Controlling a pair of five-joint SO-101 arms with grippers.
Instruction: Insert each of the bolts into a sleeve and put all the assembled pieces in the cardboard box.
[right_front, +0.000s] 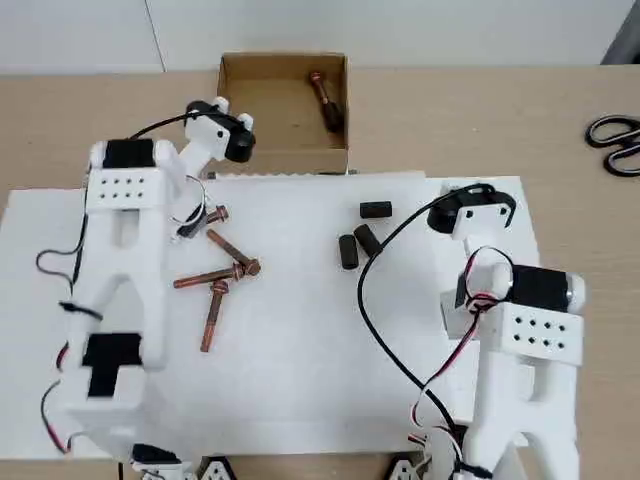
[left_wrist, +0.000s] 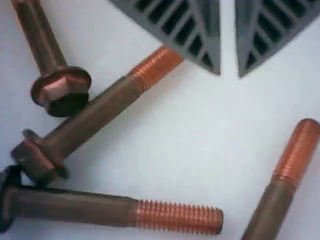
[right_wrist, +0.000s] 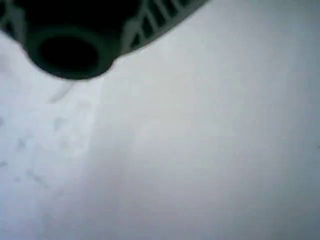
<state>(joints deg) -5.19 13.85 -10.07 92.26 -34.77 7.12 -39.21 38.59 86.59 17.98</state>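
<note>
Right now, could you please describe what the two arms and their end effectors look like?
Both the left arm and the right arm have white shells, black motor blocks at the joints and a plate with small round holes. A long black cable loops beside the right arm; thin red and black wires trail by each. The left end effector has grey, triangular, slotted fingers.

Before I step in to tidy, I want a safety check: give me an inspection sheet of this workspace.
Surface: white foam sheet on a wooden table.
Job's things: four loose bolts and three loose sleeves on the foam; one assembled piece in the cardboard box.
Clutter: scissors at the table's right edge.
Grippers: left gripper open over the bolts; right gripper shut on a sleeve.
Cables: black cable loops across the foam's right side.
Surroundings: nothing seen.
</note>
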